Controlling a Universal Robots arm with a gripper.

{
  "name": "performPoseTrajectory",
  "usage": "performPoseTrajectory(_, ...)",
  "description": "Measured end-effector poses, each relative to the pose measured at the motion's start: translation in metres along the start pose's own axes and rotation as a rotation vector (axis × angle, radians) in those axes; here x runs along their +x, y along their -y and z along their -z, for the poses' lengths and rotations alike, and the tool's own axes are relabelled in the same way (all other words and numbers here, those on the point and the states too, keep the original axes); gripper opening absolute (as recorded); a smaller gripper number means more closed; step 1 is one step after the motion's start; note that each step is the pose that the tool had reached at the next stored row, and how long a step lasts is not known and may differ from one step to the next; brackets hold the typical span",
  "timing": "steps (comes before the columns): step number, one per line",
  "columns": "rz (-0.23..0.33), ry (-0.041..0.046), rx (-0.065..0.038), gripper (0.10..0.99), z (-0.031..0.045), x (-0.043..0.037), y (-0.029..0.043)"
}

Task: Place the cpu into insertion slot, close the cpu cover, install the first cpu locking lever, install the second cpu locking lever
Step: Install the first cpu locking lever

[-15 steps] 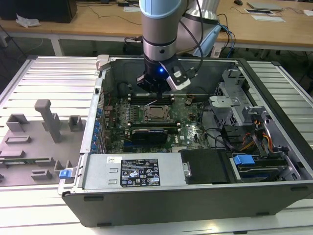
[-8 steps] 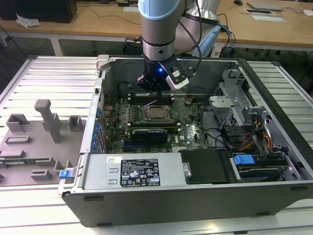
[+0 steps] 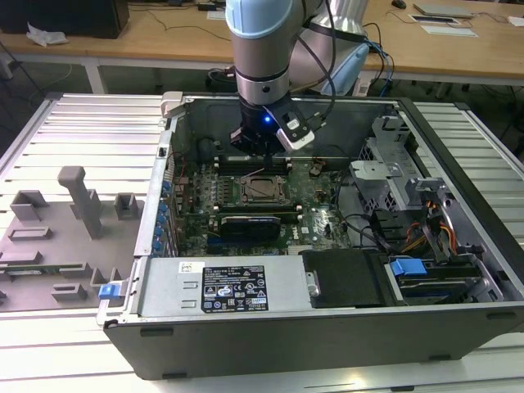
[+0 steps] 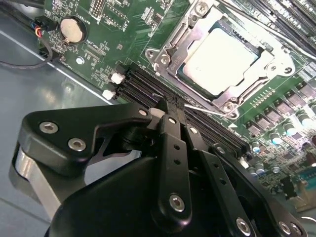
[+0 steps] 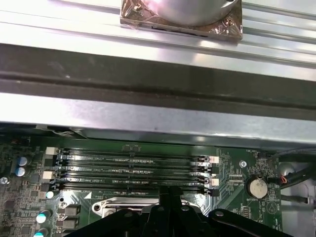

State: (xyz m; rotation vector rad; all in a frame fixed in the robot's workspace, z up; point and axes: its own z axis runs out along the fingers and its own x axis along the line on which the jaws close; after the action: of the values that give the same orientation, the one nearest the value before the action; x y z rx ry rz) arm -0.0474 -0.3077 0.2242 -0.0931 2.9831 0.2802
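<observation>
Tool (image 3: 260,149) is hung by the arm inside the open computer case (image 3: 327,348), which is set on the ribbed worktop (image 3: 82,123). In the exterior view it is held at twelve o'clock of the insertion slot (image 3: 264,189), just beside it and over the memory slots (image 3: 254,164).

In the second wrist view the tool's fingers (image 4: 170,143) are seen clenched together, with nothing gripped between them. The cpu (image 4: 220,55) is seated in the slot, and the cpu cover (image 4: 190,37) is laid down around it. A thin locking lever (image 4: 210,110) is seen along the socket edge that faces the memory slots. The fingertips are placed right at its end; whether it is touched cannot be told. The step in hand is judged to be a lever installation. Pressure is best kept on the rod alone, driven down and tucked under its hook, with the memory slots and the chip's top left untouched.

In the first wrist view the tool is shown between the memory slots and the cover's edge.
</observation>
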Motion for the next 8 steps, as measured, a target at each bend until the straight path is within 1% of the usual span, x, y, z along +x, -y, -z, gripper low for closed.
performPoseTrajectory(4,0.0,0.0007,0.001,0.106,-0.0003,0.0002,0.0)
performPoseTrajectory(5,-0.001,0.0037,0.002,0.106,-0.0009,0.0006,0.0001)
performPoseTrajectory(6,-0.023,0.0161,0.011,0.106,-0.0039,0.0016,0.0006)
performPoseTrajectory(8,-0.049,0.0215,0.017,0.106,-0.0054,0.0036,0.0008)
